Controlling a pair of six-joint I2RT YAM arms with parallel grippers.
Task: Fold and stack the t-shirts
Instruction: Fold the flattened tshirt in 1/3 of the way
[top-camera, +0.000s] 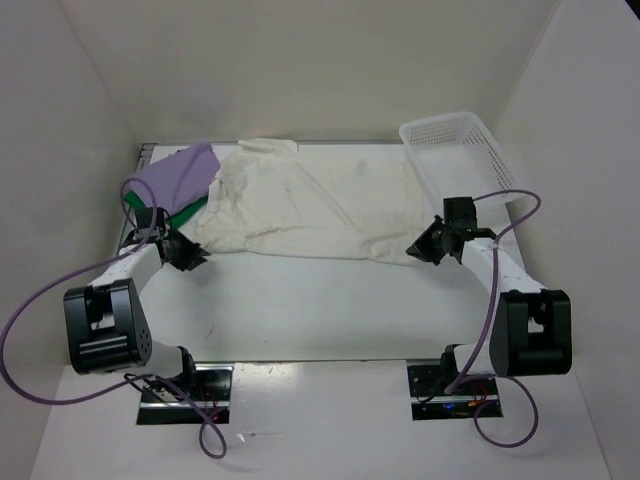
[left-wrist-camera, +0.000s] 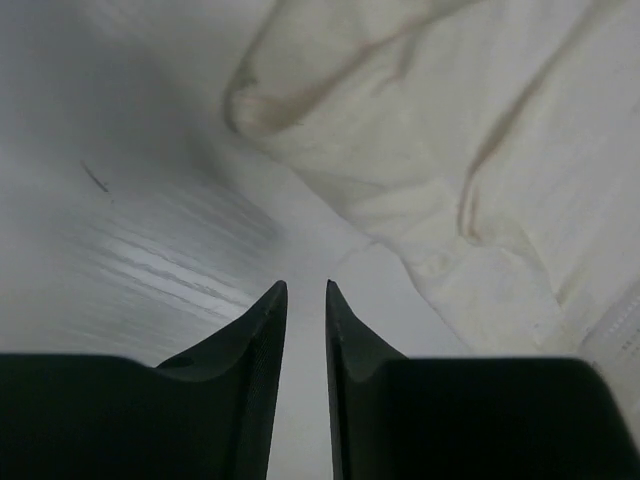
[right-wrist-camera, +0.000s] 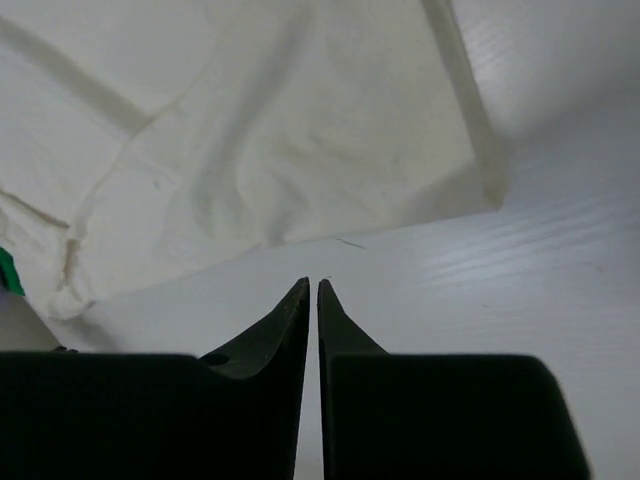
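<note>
I see the cream off-white cloth t-shirt (top-camera: 310, 205) spread across the white worktop (top-camera: 320, 310), with the lavender-purple t-shirt (top-camera: 175, 172) and bright green t-shirt (top-camera: 186, 212) bunched at its left. My left end effector (left-wrist-camera: 306, 290) is slightly parted and my right end effector (right-wrist-camera: 313, 285) is nearly pressed together. Both are empty, beside the cream cloth.

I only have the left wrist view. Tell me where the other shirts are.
Observer: The purple shirt lies at the far left of the table, on top of the green shirt.
Operator: Report the right gripper.
Observer: The right gripper sits just off the near right corner of the cream shirt, jaws almost together, holding nothing.
Operator: Name anything else out there.
Observer: A white basket stands at the far right, beside the cream shirt.
</note>
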